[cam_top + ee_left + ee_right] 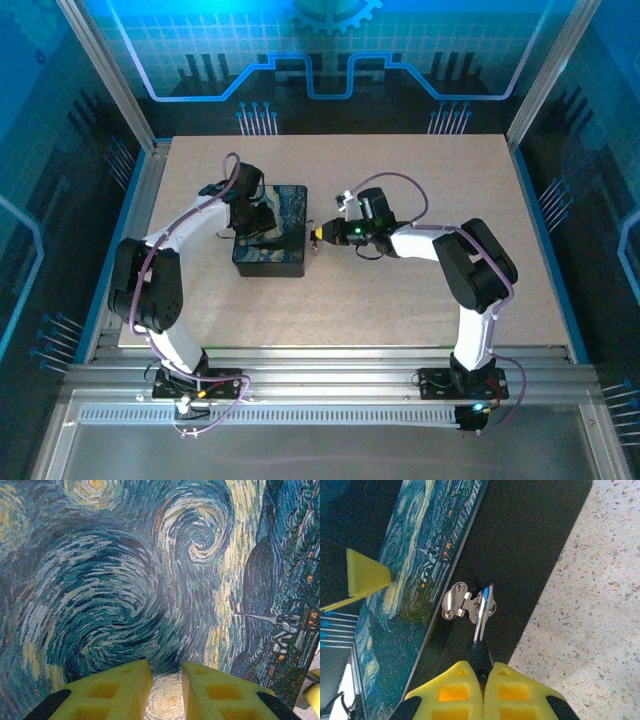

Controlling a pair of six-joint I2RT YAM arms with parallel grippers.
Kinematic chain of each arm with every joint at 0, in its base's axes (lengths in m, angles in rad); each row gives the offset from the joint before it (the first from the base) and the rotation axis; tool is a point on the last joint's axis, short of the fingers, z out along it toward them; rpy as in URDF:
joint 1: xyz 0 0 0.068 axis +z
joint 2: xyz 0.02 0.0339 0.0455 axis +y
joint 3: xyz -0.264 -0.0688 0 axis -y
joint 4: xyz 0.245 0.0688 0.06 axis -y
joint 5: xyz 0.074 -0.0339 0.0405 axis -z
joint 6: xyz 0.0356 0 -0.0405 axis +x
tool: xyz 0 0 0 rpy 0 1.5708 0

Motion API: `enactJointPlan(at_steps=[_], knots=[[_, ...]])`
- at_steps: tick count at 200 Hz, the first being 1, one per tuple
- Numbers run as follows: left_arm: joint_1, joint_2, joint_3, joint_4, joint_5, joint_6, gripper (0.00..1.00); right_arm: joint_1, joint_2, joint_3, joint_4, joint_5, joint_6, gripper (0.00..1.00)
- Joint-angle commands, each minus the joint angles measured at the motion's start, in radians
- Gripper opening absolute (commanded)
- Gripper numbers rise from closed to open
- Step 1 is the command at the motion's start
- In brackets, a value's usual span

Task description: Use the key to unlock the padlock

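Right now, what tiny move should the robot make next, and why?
Probably a gentle tug back with the right gripper. It is shut on the padlock, whose silver loop goes through the latch on the box. The left gripper is over the box and could steady it. Whether the loop is open, I cannot tell.

Speckled beige table [420, 300] carries dark box [275, 238], swirl-painted lid, seemingly flat, left of centre.

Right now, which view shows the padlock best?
Right wrist: the padlock hangs at the box's latch, body pinched in the right tool. Top view: at most a speck beside the box. Left wrist faces the lid.
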Motion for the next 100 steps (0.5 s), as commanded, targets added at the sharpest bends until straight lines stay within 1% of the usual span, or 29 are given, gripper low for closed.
enactJointPlan(at_steps=[1,16,31,54,62,67,79,88,94,100], knots=[[0.000,0.069,-0.078,-0.158,0.012,0.019,0.26,0.011,0.035,-0.002,0.085,0.162,0.018,0.00],[-0.001,0.072,-0.078,-0.154,0.015,0.016,0.26,0.010,0.071,0.002,0.125,0.176,0.026,0.00],[-0.001,0.076,-0.080,-0.153,0.013,0.014,0.26,-0.005,0.096,-0.007,0.189,0.145,0.063,0.00],[-0.001,0.086,-0.086,-0.147,0.020,0.011,0.26,-0.014,0.127,-0.056,0.406,0.133,0.223,0.00],[-0.001,0.091,-0.090,-0.139,0.031,0.007,0.25,0.004,0.147,-0.062,0.491,0.127,0.296,0.00],[0.000,0.097,-0.092,-0.136,0.033,0.003,0.25,0.024,0.156,-0.058,0.516,0.117,0.322,0.00],[0.002,0.099,-0.092,-0.134,0.032,-0.005,0.25,0.052,0.150,-0.038,0.456,0.087,0.331,0.00],[0.007,0.092,-0.095,-0.132,0.033,-0.011,0.26,0.055,0.124,-0.070,0.408,0.136,0.294,0.00],[0.011,0.086,-0.099,-0.128,0.037,-0.014,0.26,0.053,0.103,-0.083,0.334,0.167,0.251,0.00],[0.014,0.080,-0.099,-0.127,0.039,-0.014,0.26,0.053,0.087,-0.079,0.255,0.168,0.197,0.00]])
